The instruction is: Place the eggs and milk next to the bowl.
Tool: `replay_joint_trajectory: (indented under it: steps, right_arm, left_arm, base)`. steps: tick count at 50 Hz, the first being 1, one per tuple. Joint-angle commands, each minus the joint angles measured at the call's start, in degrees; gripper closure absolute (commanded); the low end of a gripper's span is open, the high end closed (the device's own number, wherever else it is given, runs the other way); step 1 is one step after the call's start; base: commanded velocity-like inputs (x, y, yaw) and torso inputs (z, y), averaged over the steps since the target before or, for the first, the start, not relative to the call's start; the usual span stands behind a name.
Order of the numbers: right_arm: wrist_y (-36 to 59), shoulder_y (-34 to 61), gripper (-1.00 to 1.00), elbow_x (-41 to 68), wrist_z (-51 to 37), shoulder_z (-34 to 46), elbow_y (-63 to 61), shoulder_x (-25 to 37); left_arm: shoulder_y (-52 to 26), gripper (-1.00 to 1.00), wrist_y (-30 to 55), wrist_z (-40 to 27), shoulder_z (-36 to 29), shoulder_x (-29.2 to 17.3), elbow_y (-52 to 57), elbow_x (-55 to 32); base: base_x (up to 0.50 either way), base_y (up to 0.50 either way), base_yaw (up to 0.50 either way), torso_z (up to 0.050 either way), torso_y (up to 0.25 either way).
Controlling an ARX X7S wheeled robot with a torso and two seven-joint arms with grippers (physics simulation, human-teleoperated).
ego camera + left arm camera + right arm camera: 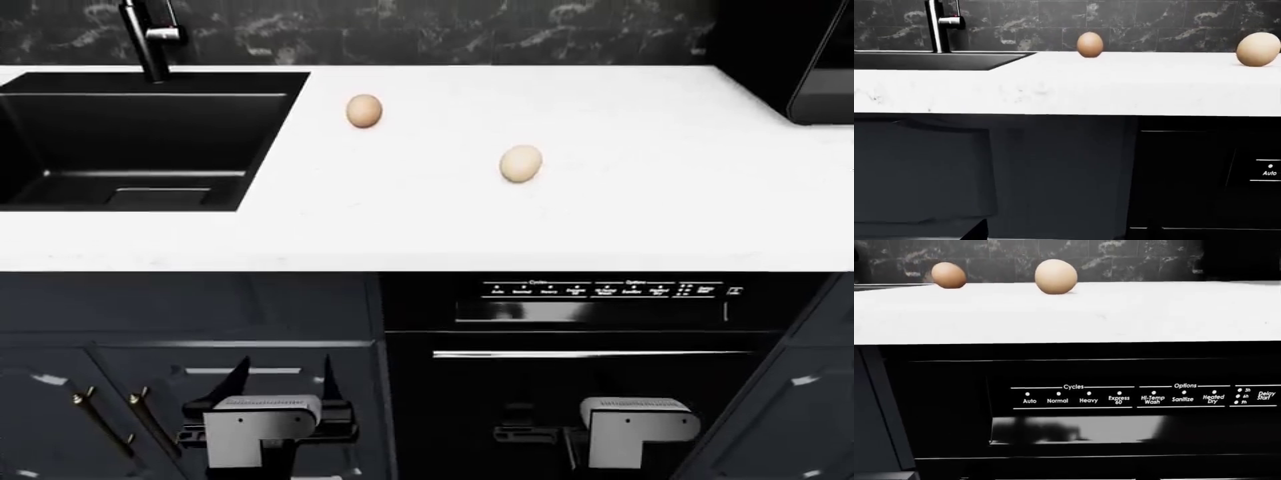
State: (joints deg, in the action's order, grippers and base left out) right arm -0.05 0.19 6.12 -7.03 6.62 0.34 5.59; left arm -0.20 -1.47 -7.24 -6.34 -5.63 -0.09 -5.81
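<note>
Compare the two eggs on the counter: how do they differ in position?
The egg nearer the sink lies farther back, close to the sink corner; the other egg lies farther forward and right, on open countertop above the dishwasher panel. In the right wrist view the forward egg looks larger than the rear one, being closer. Both are pale tan, oval and untouched by any gripper.

- A home kitchen, rendered in simulation.
- White stone countertop [641,190] with a black inset sink [134,135] and dark faucet [147,35].
- Black marbled tile backsplash [441,30].
- Dishwasher panel [1134,396] labelled Cycles and Options.
- Dark cabinets [80,400] with brass handles.
</note>
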Motion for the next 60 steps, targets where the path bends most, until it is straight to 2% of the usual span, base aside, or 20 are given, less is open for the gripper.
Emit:
replay_joint_trajectory:
  steps: [1,26,28,30,33,36,38,39,42,43,45,48,51,55,60]
  right_arm:
    - [0.15,0.21,-1.00,0.98,-0.70,0.72,0.11,0.63]
    - [0.46,0.48,-1.00,2.10,-2.51,1.88,0.13,1.66]
    - [1.52,-0.50,-1.00,4.35,-3.18,0.61,-3.43,1.39]
    - [6.49,-2.30,-1.00,7.12,-4.66,-0.39,-13.02,1.79]
    - [21.09,-4.32,-1.00,10.84,-8.73,-1.05,-32.06,4.47]
    - [39.08,-2.16,-1.00,14.61,-13.15,-2.20,-51.24,8.85]
    - [50.72,2.50,-1.00,23.11,-18.00,-5.91,-60.28,11.77]
    - [47.89,6.52,-1.00,31.71,-26.60,-3.82,-60.33,20.36]
    - [30.45,23.63,-1.00,57.49,-52.38,13.90,-60.33,46.14]
    - [25.97,29.40,-1.00,64.17,-60.79,20.09,-60.33,52.39]
    - [18.80,39.84,-1.00,68.87,-63.60,30.35,-60.33,58.40]
    - [13.92,52.86,-1.00,73.83,-64.54,41.04,-60.33,62.35]
    - [12.66,61.40,-1.00,77.18,-65.33,47.28,-60.32,63.77]
    - [14.52,67.57,-1.00,81.53,-66.72,50.42,-60.31,63.83]
    - [16.37,70.05,-1.00,84.20,-67.88,50.83,-60.32,63.43]
  left_arm:
    - [-0.17,-1.00,0.05,-0.90,-0.86,-0.66,-0.16,-0.53]
    - [-0.64,-1.00,0.46,-2.87,-2.06,-1.59,-0.33,-1.39]
    - [0.12,-1.00,4.98,-2.85,-0.96,-1.60,4.51,-5.01]
    - [1.20,-1.00,11.46,-2.76,-0.42,-3.10,14.71,-8.73]
    - [0.62,-1.00,26.40,-4.64,1.40,-6.89,32.96,-16.77]
    - [-4.30,-1.00,42.86,-9.98,5.46,-11.05,48.95,-25.54]
    - [-10.04,-1.00,53.21,-14.31,10.37,-12.89,55.85,-34.90]
    - [-13.57,-1.00,58.16,-17.10,13.45,-13.72,58.08,-41.11]
    - [-23.23,-1.00,66.18,-27.52,19.29,-17.71,59.80,-60.17]
    - [-26.15,-1.00,67.32,-30.86,20.00,-19.15,59.60,-65.24]
    - [-31.84,-1.00,68.32,-37.47,20.40,-21.94,58.47,-74.57]
    - [-37.99,-1.00,67.91,-44.24,19.32,-25.17,56.60,-83.68]
    - [-40.04,-1.00,67.92,-45.60,18.38,-26.17,55.50,-85.88]
    - [-41.86,-1.00,68.23,-47.88,16.87,-27.41,52.66,-88.17]
    - [-43.03,-1.00,68.41,-48.84,16.53,-28.87,49.79,-89.02]
  base:
    - [0.00,0.00,0.00,0.050,0.000]
    - [0.00,0.00,0.00,0.050,0.000]
    - [0.00,0.00,0.00,0.000,0.000]
    - [0.00,0.00,0.00,0.000,0.000]
    - [0.00,0.00,0.00,0.000,0.000]
    - [0.00,0.00,0.00,0.000,0.000]
    - [0.00,0.00,0.00,0.000,0.000]
    - [0.00,0.00,0.00,0.000,0.000]
    - [0.00,0.00,0.00,0.000,0.000]
    - [0.00,0.00,0.00,0.000,0.000]
    - [0.00,0.00,0.00,0.000,0.000]
    - [0.00,0.00,0.00,0.000,0.000]
    - [0.00,0.00,0.00,0.000,0.000]
    - [0.00,0.00,0.00,0.000,0.000]
    - [0.00,0.00,0.00,0.000,0.000]
